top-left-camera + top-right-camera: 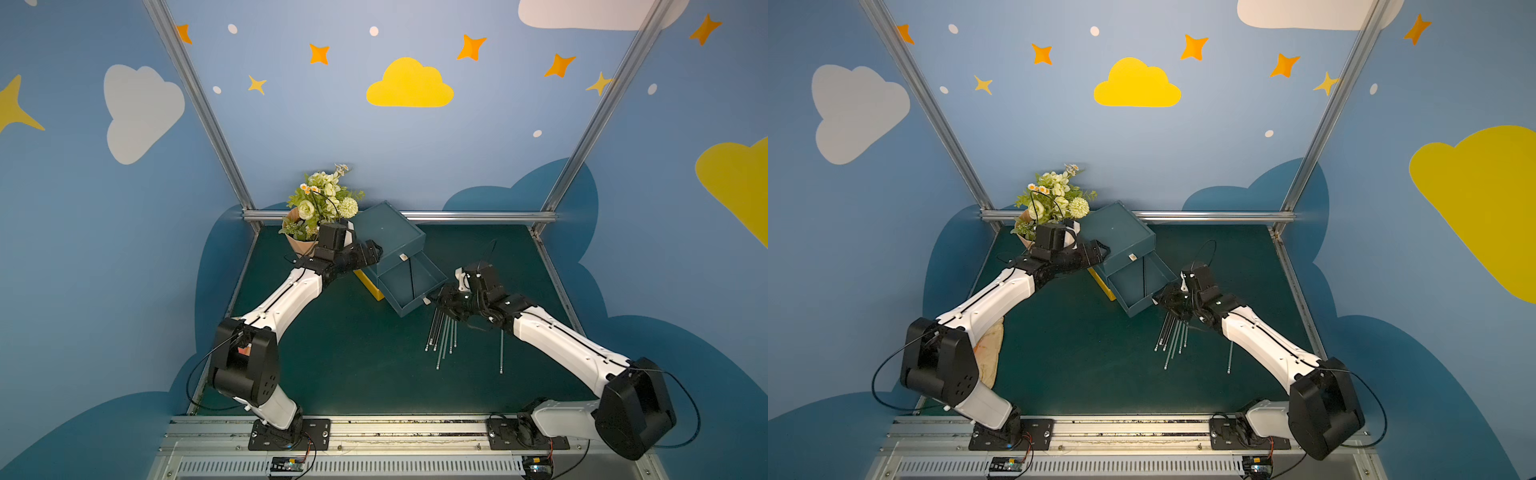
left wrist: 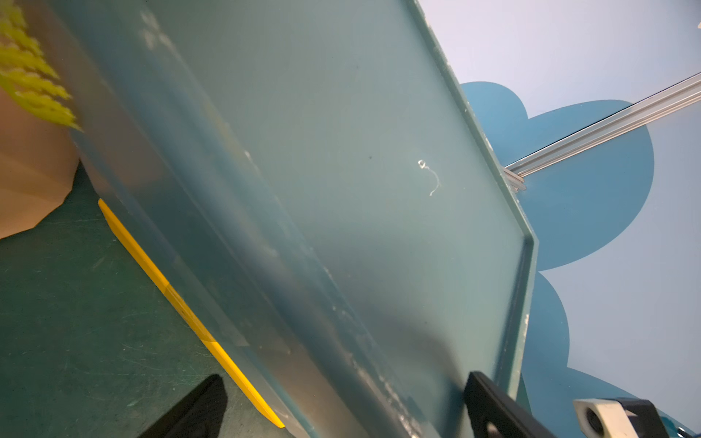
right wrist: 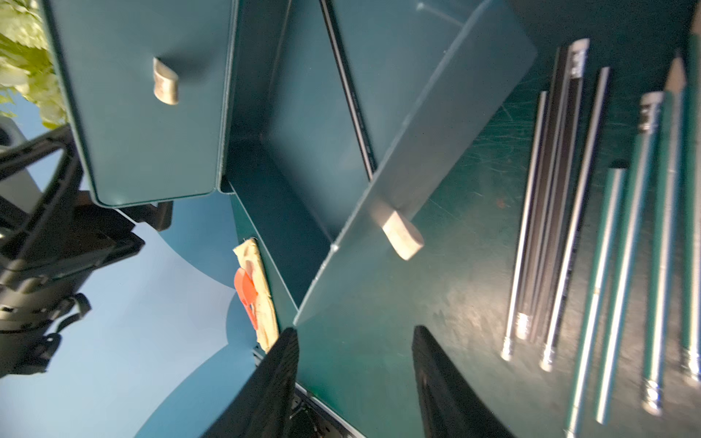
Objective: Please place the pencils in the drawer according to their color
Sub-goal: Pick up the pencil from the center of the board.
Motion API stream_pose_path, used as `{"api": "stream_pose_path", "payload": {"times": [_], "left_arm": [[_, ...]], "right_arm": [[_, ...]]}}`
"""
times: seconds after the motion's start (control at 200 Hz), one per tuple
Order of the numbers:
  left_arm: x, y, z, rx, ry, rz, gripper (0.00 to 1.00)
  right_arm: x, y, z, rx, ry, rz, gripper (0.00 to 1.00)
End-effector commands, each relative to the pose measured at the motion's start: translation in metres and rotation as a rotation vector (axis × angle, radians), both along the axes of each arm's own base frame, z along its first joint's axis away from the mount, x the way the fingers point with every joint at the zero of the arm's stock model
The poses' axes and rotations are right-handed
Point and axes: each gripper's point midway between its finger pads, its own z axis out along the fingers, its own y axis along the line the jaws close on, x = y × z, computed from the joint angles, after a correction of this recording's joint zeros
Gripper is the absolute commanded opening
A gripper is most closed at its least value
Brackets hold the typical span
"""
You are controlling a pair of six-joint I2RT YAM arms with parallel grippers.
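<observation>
Standing part-way apart with nothing between them, the jaws of the right gripper (image 3: 356,379) face the front panel of the open drawer (image 3: 436,125). Its fingers (image 3: 280,379) touch neither the panel nor the pale handle (image 3: 402,235) just ahead of them. In both top views this gripper sits just at 3 o'clock of that handle.

The pencils (image 1: 442,332) lie loose on the green mat (image 1: 332,353), outside the drawer, fanning out at 5 o'clock of it. Their silvery ends point toward 6 o'clock and their far ends are hidden behind the gripper. A single pencil (image 1: 501,351) lies apart at 3 o'clock of them. The right wrist view shows the black pencils (image 3: 561,212) packed side by side, with the green pencils (image 3: 626,265) just beside them. A long thin dark thing (image 3: 352,98) lies along the drawer floor; whether it is a pencil or a divider cannot be told.

The left gripper (image 2: 345,379) is spread wide astride an upper edge of the teal cabinet (image 2: 341,170). One finger (image 2: 489,402) lies over the top panel, and the other stands clear of the side wall, above the mat.

The cabinet sits toward 12 o'clock on the mat, on a yellow base (image 2: 182,303), with its upper drawer (image 3: 144,106) closed. A flower bouquet (image 1: 322,199) stands at 10 o'clock of it.
</observation>
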Motion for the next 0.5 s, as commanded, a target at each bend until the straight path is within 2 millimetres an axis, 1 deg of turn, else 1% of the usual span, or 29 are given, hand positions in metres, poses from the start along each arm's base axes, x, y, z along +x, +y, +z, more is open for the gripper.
{"api": "stream_pose_path", "payload": {"times": [0.0, 0.105, 0.18, 0.255, 0.385, 0.496], "left_arm": [[-0.007, 0.003, -0.021, 0.046, 0.068, -0.009, 1.0], [-0.007, 0.002, -0.02, 0.047, 0.064, -0.012, 1.0], [-0.007, 0.002, -0.02, 0.047, 0.065, -0.013, 1.0], [-0.007, 0.003, -0.021, 0.045, 0.068, -0.011, 1.0], [-0.008, 0.002, -0.019, 0.043, 0.064, -0.014, 1.0], [-0.008, 0.002, -0.019, 0.047, 0.064, -0.014, 1.0]], "right_arm": [[-0.022, -0.021, -0.012, -0.144, 0.047, 0.022, 0.5], [-0.037, -0.033, -0.026, -0.262, 0.07, 0.023, 0.48], [-0.045, -0.034, -0.038, -0.339, 0.074, 0.039, 0.47], [-0.052, -0.031, -0.049, -0.402, 0.075, 0.062, 0.45], [-0.054, -0.026, -0.065, -0.47, 0.062, 0.081, 0.43], [-0.053, -0.022, -0.075, -0.482, 0.065, 0.089, 0.41]]}}
